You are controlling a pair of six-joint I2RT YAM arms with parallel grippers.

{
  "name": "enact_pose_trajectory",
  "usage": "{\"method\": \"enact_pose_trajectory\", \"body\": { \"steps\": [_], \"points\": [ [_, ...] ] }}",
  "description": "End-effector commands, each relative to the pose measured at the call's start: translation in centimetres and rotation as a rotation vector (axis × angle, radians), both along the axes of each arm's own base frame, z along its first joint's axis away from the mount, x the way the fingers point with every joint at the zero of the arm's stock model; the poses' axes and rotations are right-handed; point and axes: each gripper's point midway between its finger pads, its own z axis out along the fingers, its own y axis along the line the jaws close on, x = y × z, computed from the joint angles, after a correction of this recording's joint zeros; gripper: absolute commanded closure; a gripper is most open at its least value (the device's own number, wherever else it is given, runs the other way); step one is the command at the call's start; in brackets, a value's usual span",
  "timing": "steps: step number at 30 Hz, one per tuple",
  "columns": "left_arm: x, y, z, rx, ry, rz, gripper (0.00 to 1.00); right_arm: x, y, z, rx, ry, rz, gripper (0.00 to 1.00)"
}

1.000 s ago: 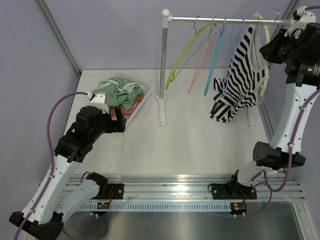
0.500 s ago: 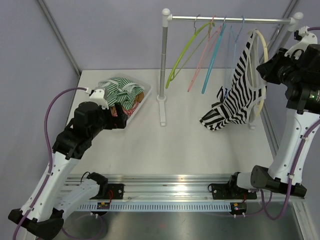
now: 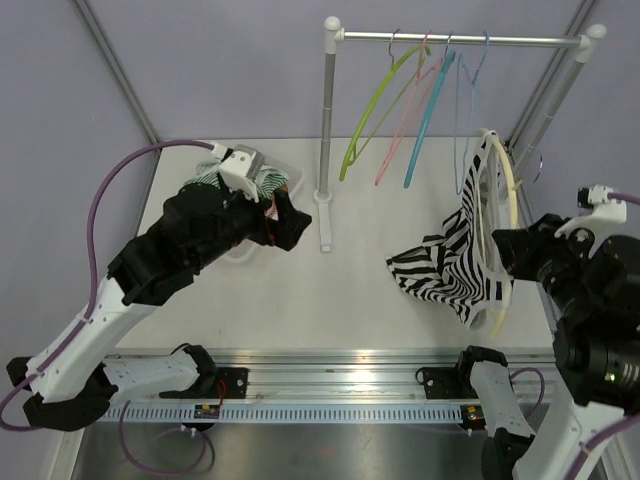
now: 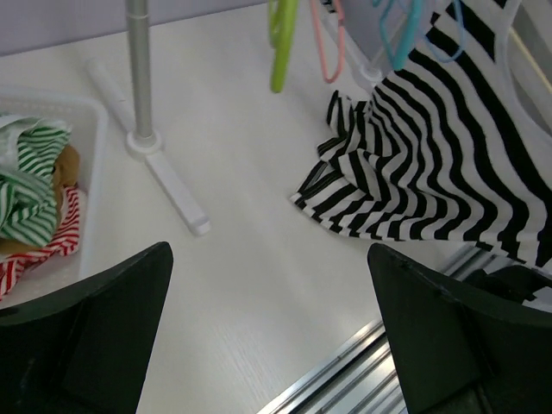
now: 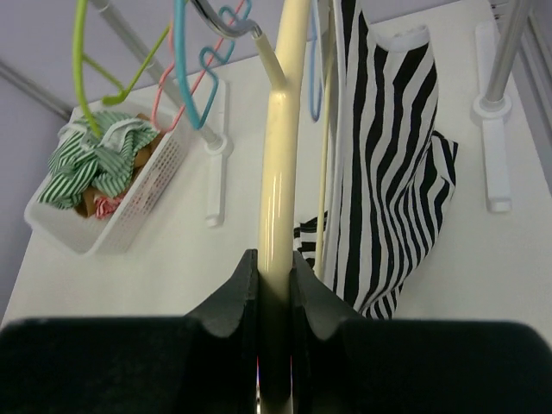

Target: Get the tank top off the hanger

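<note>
Down at the right of the table [image 3: 330, 300] the tank top [image 3: 450, 270] drapes from its hanger [image 5: 278, 172], which the right gripper [image 5: 274, 274] pinches. The left gripper [image 4: 272, 345] gapes empty, facing it. Pulling the hem alone could snag a strap and wrench the hanger free.

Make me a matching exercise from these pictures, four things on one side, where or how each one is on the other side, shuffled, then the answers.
1 cream hanger
2 green hanger
3 white basket
4 left gripper

A hanging on the rail
B open, holding nothing
C clamped in the right gripper
D holds striped clothes

Pairs: 1-C, 2-A, 3-D, 4-B
</note>
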Motion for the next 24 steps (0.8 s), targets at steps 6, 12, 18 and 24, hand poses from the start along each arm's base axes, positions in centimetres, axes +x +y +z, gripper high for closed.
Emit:
{"method": "enact_pose_trajectory", "body": {
  "steps": [6,12,18,24],
  "points": [
    [-3.1,-8.9,9.5,-0.078,-0.292,-0.212,0.01,-6.4,3.0,2.6,-0.036,-0.182,0.150,1.00],
    [-3.2,-14.6,11.9,-0.091,-0.457,-0.258,0.01,-8.4,4.7,4.1,-0.022,-0.201,0.284,1.00],
    [-0.8,-17.3,11.6,-0.046,-0.495,-0.186,0.07,-10.2,7.5,4.7,0.032,-0.195,0.511,1.00],
    [0.4,-18.5,10.8,-0.027,-0.502,-0.148,0.23,-11.5,8.2,5.5,0.032,-0.226,0.598,1.00]
  ]
}}
